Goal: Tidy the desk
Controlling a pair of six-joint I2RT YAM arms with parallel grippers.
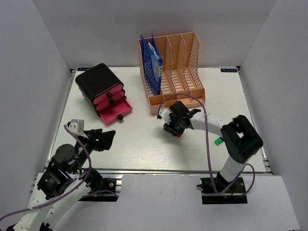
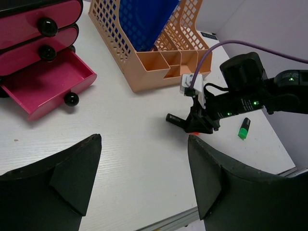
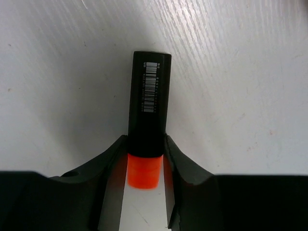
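The white desk (image 1: 144,149) holds a black highlighter with an orange cap (image 3: 149,106). My right gripper (image 3: 147,147) is shut on it near the cap end, low over the desk in front of the file rack. The barcoded black barrel sticks out past the fingers. The right gripper (image 1: 174,128) and the highlighter's black end (image 2: 173,118) also show in the top and left wrist views. My left gripper (image 1: 107,138) is open and empty above bare desk near the front left; its fingers (image 2: 72,173) stand wide apart.
A black drawer unit (image 1: 101,86) with pink drawers stands at the back left, its bottom drawer (image 2: 45,84) pulled open. A peach mesh file rack (image 1: 180,67) holds blue folders (image 1: 153,60). A green highlighter (image 1: 218,141) lies by the right arm.
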